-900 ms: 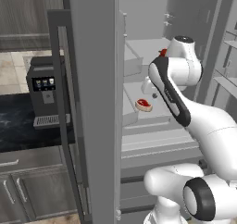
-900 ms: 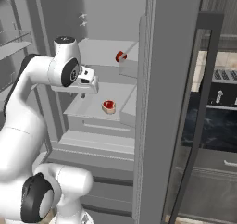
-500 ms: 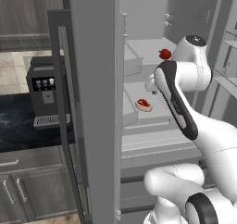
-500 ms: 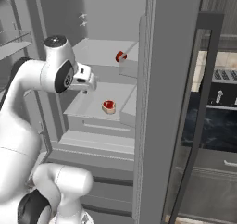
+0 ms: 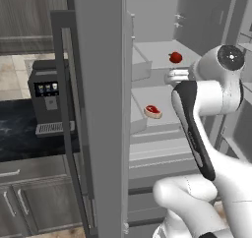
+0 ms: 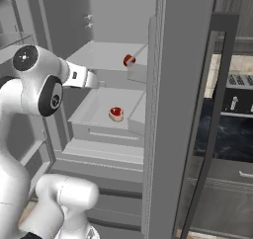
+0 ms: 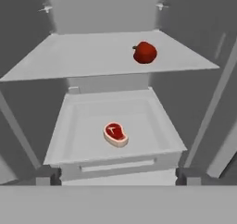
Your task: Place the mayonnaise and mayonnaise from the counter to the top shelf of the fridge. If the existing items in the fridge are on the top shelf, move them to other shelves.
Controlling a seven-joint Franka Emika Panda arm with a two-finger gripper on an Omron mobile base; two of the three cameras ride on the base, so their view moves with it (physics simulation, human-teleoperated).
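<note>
Currently the fridge (image 6: pixel 183 109) is seen open, with the arm raised before its interior. The red vegetable (image 7: pixel 145 52) is sat on the top shelf (image 7: pixel 83 56), toward that shelf's right side and close to its front edge. The steak (image 7: pixel 115 134) is lying one level below the top shelf, in a tray-like lower shelf (image 7: pixel 83 121), roughly mid-way across. The two items are well apart, on different levels.

The tool (image 7: pixel 118 177) is pointed into the fridge, in front of and lower than the top shelf; its two tips are seen wide apart at the bottom corners of the hand view, nothing held between them, nothing touched.

Progress is judged as early. No jar is seen anywhere on the top shelf or on any shelf below it, so neither mayonnaise placement is counted as done. The vegetable is judged to need clearing off the top shelf first; the steak is already below the top shelf and is judged to need no move. A stretch of the black surface (image 5: pixel 19 133) is visible left of the fridge door, beside a coffee machine (image 5: pixel 47 102), but no jars can be made out on it. Left to do: vegetable down, then both jars fetched and set on the top shelf.
</note>
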